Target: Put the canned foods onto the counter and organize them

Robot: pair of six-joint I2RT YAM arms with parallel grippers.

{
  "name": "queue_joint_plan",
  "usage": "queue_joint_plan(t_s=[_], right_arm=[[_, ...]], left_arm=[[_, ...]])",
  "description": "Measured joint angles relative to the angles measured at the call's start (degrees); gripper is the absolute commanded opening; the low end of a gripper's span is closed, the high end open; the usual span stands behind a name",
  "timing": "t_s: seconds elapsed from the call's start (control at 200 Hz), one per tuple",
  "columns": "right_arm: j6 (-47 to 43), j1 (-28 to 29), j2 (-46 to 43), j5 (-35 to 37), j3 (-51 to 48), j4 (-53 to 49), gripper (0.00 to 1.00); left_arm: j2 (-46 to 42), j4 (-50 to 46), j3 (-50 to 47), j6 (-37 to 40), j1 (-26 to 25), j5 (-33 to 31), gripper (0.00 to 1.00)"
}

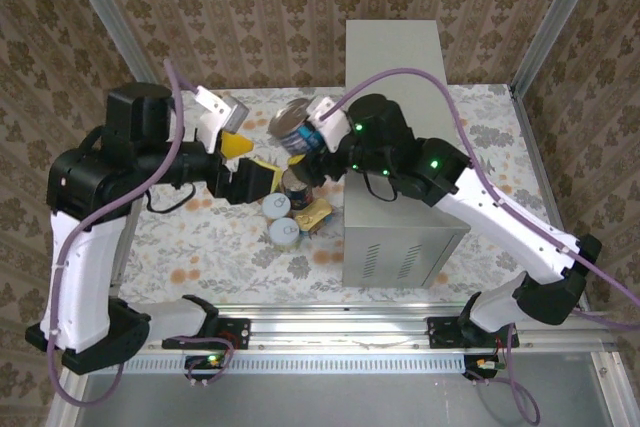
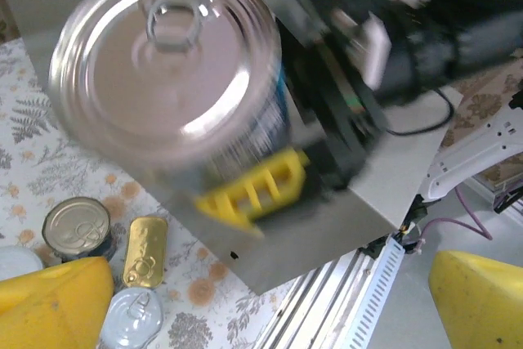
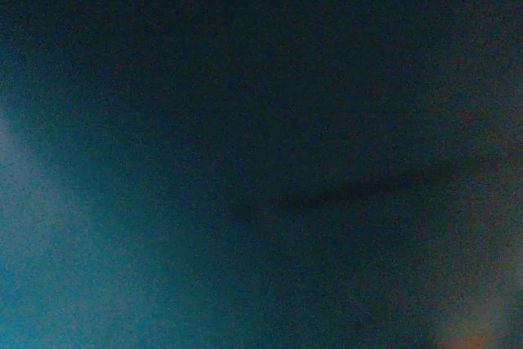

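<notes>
A blue-labelled can [image 1: 290, 125] with a silvery pull-tab lid [image 2: 163, 63] hangs tilted above the floor, left of the counter [image 1: 395, 57]. My right gripper [image 1: 308, 133] is shut on it; one of its yellow fingers [image 2: 257, 190] presses the can's side. The right wrist view is dark blue-green, with something pressed close to the lens. My left gripper [image 1: 255, 159] stands open just left of and below the can, its yellow fingertips [image 2: 49, 300] wide apart and holding nothing. Below lie a dark round can [image 1: 297, 187], two silvery-lidded cans [image 1: 278, 207] and a flat gold tin [image 1: 315, 215].
The tall grey counter's vented side [image 1: 400, 257] faces the arm bases. The floral-patterned floor [image 1: 200, 237] spreads to the left of it. A metal rail [image 1: 330, 332] runs along the near edge. Patterned walls close in the back and both sides.
</notes>
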Motion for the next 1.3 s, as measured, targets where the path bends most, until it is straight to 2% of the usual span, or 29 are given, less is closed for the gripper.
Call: queue_joint_plan(t_s=[0.3, 0.5, 0.695, 0.875, 1.045, 1.3], right_arm=[[8.26, -15.04, -11.52, -0.68, -14.91, 14.67, 0.68], [10.60, -23.10, -12.57, -0.63, -20.22, 22.29, 0.69], [9.70, -27.15, -12.39, -3.37, -25.59, 32.94, 0.72], [9.33, -30.32, -8.35, -5.42, -25.09, 38.58, 0.77], [7.72, -30.82, -7.32, -6.32, -24.87, 39.85, 0.88], [5.05, -30.88, -7.89, -6.38, -23.52, 38.38, 0.97]], left_arm=[[-5.16, 7.78, -11.72, 0.00, -0.04, 3.93, 1.00], [-5.22, 10.67, -14.67, 0.07, -0.04, 5.09, 1.00], [-5.64, 13.18, -16.68, 0.46, -0.04, 6.99, 1.00], [-6.01, 15.67, -19.96, 0.44, -0.04, 7.89, 1.00], [-6.03, 17.53, -21.16, 0.42, -0.04, 8.13, 1.00], [-5.86, 19.76, -21.18, 0.44, -0.04, 8.76, 1.00]])
